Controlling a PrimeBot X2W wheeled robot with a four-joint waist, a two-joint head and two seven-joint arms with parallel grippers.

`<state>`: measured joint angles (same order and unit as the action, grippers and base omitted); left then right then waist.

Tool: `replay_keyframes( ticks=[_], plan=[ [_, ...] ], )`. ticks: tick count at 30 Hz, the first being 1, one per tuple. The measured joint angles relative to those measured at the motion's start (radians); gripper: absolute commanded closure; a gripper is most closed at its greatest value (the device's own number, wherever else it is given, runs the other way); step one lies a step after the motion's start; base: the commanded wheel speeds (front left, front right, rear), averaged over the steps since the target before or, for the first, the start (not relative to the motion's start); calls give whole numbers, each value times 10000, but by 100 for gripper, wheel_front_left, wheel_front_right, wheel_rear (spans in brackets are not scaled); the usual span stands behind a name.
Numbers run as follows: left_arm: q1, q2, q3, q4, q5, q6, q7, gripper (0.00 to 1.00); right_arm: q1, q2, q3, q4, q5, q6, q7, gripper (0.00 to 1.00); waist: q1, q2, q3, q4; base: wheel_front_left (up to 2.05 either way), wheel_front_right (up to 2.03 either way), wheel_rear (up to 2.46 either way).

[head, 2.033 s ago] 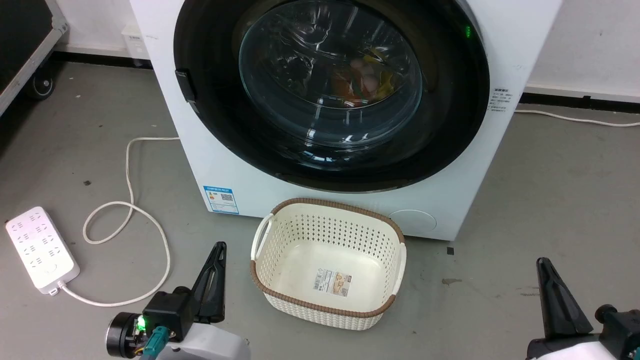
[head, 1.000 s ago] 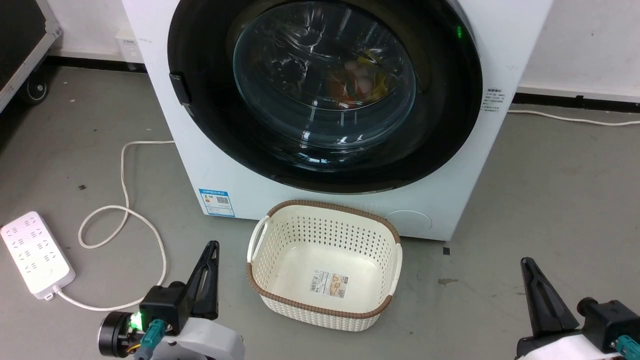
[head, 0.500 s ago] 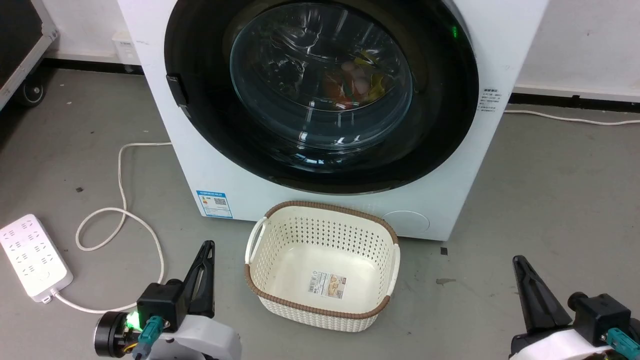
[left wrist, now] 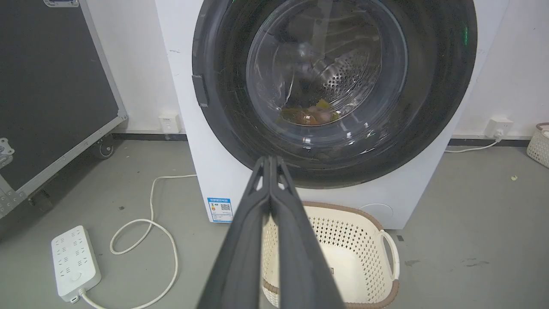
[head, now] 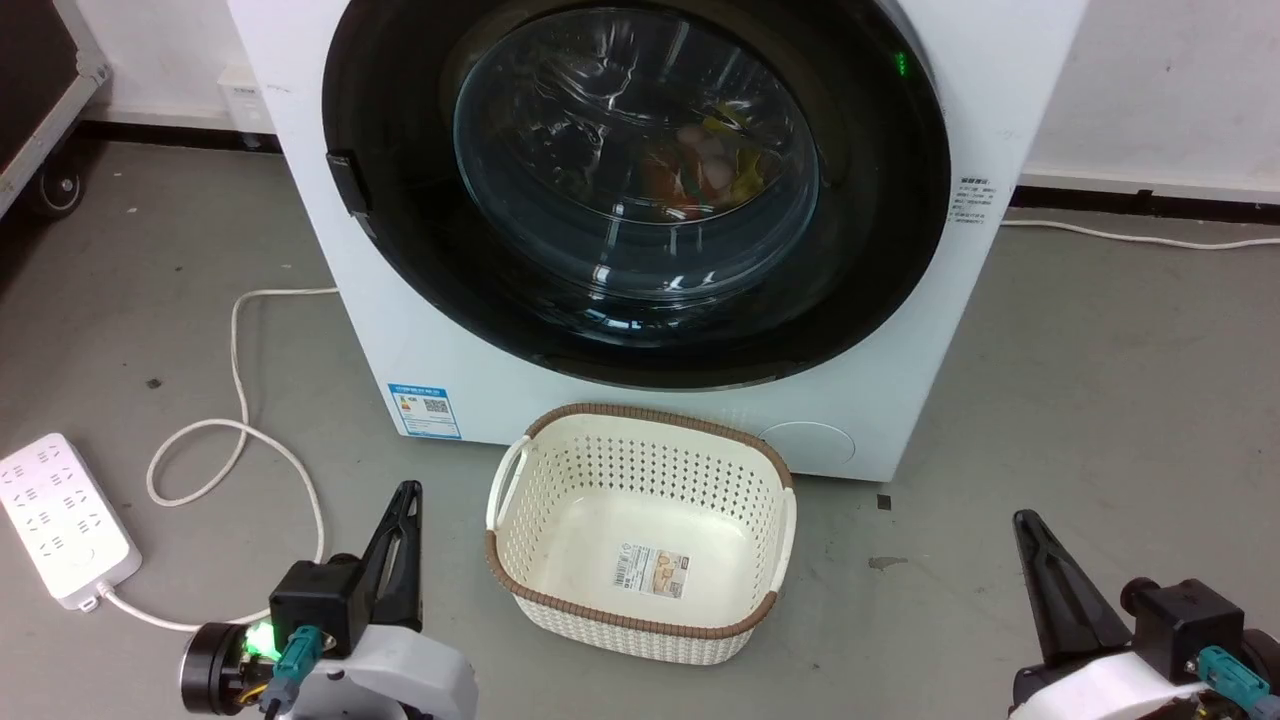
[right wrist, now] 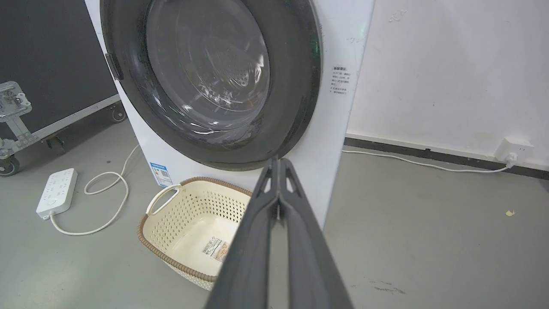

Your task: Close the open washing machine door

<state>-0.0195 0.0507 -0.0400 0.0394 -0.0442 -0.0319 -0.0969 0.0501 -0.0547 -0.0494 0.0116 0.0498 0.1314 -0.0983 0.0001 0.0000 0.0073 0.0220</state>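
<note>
The washing machine [head: 450, 340] stands white and square ahead of me, a blue sticker [head: 424, 410] low on its front. Its round black-rimmed washing machine door [head: 400, 250] lies flat against the front, latch tab at the left. Coloured laundry shows through the glass bowl window [head: 635, 160]. My left gripper [head: 408, 488] is shut and empty, low on the floor side, left of the basket. My right gripper [head: 1022, 518] is shut and empty at the lower right. The left wrist view faces the door [left wrist: 223, 111] past its shut gripper [left wrist: 270, 159]. The right wrist view shows its shut gripper [right wrist: 279, 161] below the door [right wrist: 291, 86].
A cream perforated basket [head: 640, 470] with a brown rim sits on the grey floor right before the machine, between my grippers. A white power strip [head: 60, 520] and looped cable [head: 240, 430] lie at the left. A black wheeled case [head: 40, 90] stands far left.
The whole head picture has shifted a little, so the camera moved. The door stays flat against the machine. Both grippers stay shut and sit slightly lower and further left in view.
</note>
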Motion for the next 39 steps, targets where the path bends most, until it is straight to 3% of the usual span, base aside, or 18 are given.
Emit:
replay_keyframes(
  ticks=[39],
  plan=[
    [24,-6,291,-276,336,215,792,100,-308,2,389,-46,-347,0,794,100,-1,0,-61,-183,0,0,0]
  ],
)
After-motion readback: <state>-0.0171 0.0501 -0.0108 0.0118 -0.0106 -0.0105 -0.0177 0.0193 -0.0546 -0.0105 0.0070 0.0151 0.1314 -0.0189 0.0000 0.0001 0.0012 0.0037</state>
